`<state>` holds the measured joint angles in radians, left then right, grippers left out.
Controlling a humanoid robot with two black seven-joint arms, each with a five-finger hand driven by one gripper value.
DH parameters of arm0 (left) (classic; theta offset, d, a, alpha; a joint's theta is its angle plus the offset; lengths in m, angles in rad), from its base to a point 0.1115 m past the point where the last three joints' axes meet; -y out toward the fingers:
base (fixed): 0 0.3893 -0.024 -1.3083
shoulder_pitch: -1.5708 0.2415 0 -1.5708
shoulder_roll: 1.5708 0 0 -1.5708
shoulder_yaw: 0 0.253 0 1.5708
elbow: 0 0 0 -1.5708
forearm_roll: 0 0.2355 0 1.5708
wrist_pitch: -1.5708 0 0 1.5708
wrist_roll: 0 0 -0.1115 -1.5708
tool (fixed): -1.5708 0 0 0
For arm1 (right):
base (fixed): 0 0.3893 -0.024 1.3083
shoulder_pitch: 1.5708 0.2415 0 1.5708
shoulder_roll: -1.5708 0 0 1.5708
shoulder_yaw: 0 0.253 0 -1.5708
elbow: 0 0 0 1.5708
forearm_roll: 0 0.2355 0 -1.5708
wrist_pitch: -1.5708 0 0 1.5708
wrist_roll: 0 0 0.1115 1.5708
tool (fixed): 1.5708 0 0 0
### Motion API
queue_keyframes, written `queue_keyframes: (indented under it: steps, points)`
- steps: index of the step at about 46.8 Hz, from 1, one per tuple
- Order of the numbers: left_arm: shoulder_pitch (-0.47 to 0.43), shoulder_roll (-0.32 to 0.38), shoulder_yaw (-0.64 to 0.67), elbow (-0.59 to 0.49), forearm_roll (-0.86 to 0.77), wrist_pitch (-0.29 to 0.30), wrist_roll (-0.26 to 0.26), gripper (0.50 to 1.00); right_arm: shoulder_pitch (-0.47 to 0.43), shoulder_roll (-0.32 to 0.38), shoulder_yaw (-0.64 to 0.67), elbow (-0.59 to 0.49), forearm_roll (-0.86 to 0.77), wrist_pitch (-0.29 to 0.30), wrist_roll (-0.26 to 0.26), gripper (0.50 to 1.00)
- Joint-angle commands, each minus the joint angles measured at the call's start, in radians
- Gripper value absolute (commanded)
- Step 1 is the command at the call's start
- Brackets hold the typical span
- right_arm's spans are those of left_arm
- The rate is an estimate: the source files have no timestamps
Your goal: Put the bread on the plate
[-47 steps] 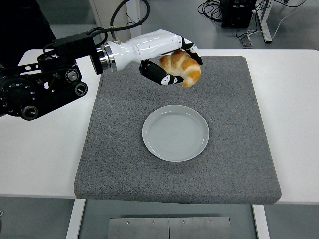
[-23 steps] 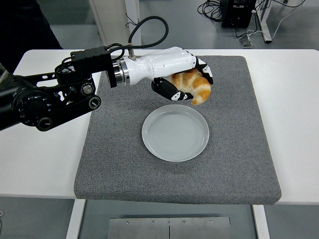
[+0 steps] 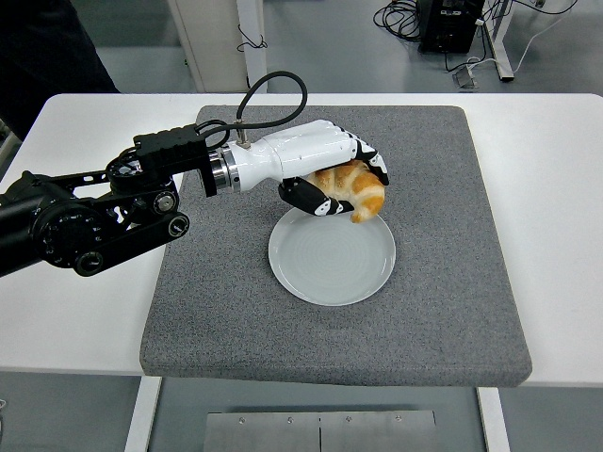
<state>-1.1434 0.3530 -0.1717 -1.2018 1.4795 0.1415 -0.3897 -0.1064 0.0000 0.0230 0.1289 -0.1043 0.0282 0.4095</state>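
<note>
The left hand (image 3: 344, 184) is curled around the bread (image 3: 356, 185), holding it over the plate's (image 3: 330, 268) far rim — plate centre lies just nearer, toward the tabletop's near edge.

No legible text, label, brand, number or sign found on any surface in view, including the plate (image 3: 332, 254) and the mat (image 3: 452, 282) beneath it.
</note>
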Motion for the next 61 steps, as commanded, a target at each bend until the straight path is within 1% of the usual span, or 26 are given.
queue_keyframes:
  steps: [1,6,10,18,25,29,38,48,55,61]
  points:
    - [0.011,-0.002,0.014,0.004,0.002,0.012,0.000,0.536,0.001,0.000,0.000,0.000,0.000,0.001,0.000,1.000]
    - [0.016,-0.006,0.044,0.008,0.001,0.042,0.000,0.537,-0.001,0.000,0.000,0.000,0.000,-0.001,0.000,1.000]
    - [0.036,-0.022,0.057,0.011,0.001,0.062,0.002,0.539,0.001,0.000,0.000,0.000,0.000,0.001,0.000,1.000]
    - [0.051,-0.023,0.058,0.013,0.002,0.066,0.002,0.539,0.001,0.000,0.000,0.000,0.000,0.001,0.000,1.000]
    - [0.076,-0.026,0.060,0.042,0.019,0.095,0.002,0.542,0.001,0.000,0.000,0.000,0.000,0.001,0.000,1.000]
    - [0.082,-0.045,0.060,0.065,0.041,0.105,0.000,0.540,0.001,0.000,0.000,0.000,0.000,0.001,0.000,1.000]
    - [0.100,-0.046,0.060,0.073,0.044,0.107,0.000,0.540,0.001,0.000,0.000,0.000,0.000,0.001,0.000,1.000]
    - [0.122,-0.062,0.077,0.102,0.056,0.125,0.000,0.542,0.001,0.000,0.000,0.000,0.000,0.001,0.000,1.000]
    - [0.122,-0.071,0.144,0.117,0.055,0.184,0.000,0.542,-0.001,0.000,0.000,0.000,0.000,-0.001,0.000,1.000]
    - [0.123,-0.083,0.152,0.123,0.053,0.188,0.000,0.543,0.001,0.000,0.000,0.000,0.000,-0.001,0.000,1.000]
